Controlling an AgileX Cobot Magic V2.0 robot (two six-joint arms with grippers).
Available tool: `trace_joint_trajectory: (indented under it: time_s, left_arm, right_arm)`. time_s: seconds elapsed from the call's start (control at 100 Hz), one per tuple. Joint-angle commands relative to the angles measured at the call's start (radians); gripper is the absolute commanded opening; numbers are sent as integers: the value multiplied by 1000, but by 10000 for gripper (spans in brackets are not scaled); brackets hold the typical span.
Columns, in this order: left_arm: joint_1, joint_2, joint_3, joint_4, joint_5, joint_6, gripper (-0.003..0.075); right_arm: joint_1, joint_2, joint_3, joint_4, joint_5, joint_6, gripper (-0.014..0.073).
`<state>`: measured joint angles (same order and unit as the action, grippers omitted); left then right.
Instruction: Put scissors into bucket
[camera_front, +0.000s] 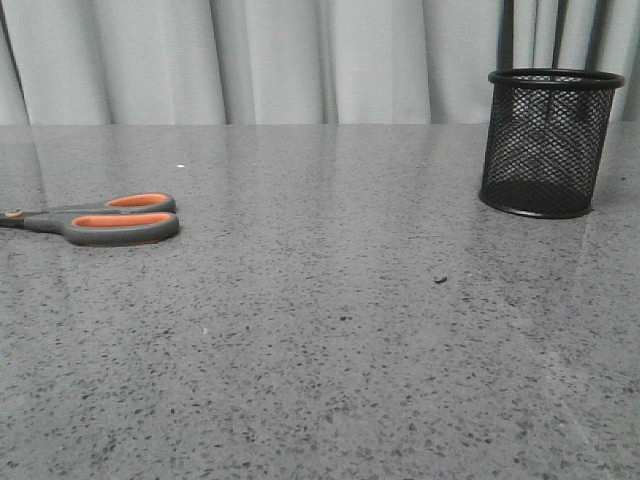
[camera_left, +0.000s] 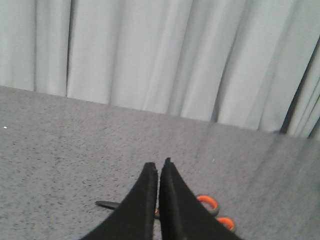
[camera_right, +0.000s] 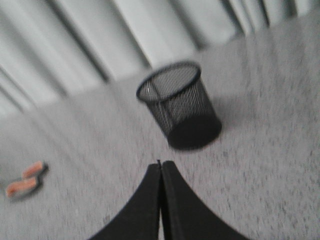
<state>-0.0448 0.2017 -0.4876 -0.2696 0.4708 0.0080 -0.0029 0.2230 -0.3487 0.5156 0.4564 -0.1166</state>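
1. My left pincer (camera_left: 158, 170) is sitting clenched in its wrist view, its two black fingers pressed together with only a thin seam between them and nothing caught there; it is hanging above the grey speckled table (camera_left: 60, 150).
2. Just past those fingers the scissors (camera_left: 210, 206) are lying flat on the table; I am seeing the orange-lined handles to one side of my fingers and a dark blade tip poking out at the other, the middle being hidden behind me.
3. My right pincer (camera_right: 160, 165) is likewise clenched and empty, fingertips meeting; its picture is blurring.
4. Beyond it the bucket (camera_right: 181, 106) is standing upright on the table, apart from my fingertips, its mouth open.
5. In the front view the scissors (camera_front: 105, 219) are lying at the table's left edge, blades running out of frame; the bucket (camera_front: 547, 142) is standing far right, well apart from them.
6. Pale curtains (camera_front: 300, 60) are hanging behind the table.
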Motion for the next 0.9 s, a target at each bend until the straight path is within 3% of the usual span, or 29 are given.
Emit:
trace_joint_trajectory:
  time_s: [0.0, 0.16, 0.34, 0.41, 0.47, 0.53, 0.6, 0.73, 0.89]
  left_arm:
    - [6, 129, -149, 30, 59, 92, -20]
    - [6, 300, -291, 28, 218, 131, -20]
    - [6, 421, -357, -14, 290, 188, -20]
    - [6, 453, -368, -82, 304, 259, -12]
    - [6, 475, -376, -134, 307, 306, 24]
    - [6, 497, -384, -176, 314, 333, 98]
    - [6, 519, -385, -199, 316, 345, 197]
    - [6, 562, -387, -228, 318, 395, 336]
    - [6, 675, -434, -275, 383, 529, 340]
  right_arm:
    - [-5, 129, -123, -47, 72, -1, -48]
    - [-5, 293, -260, -115, 154, -1, -49]
    - [-5, 389, -319, -122, 185, -3, -22]
    - [-5, 421, -331, -120, 207, -35, 66]
    - [-5, 449, -340, -120, 229, -39, 207]
    - [-5, 464, -344, -120, 232, -41, 381]
    - [-5, 472, -346, -120, 226, -44, 506]
    - [-5, 474, -346, -120, 221, -46, 516]
    - [-5, 474, -346, -120, 221, -47, 516]
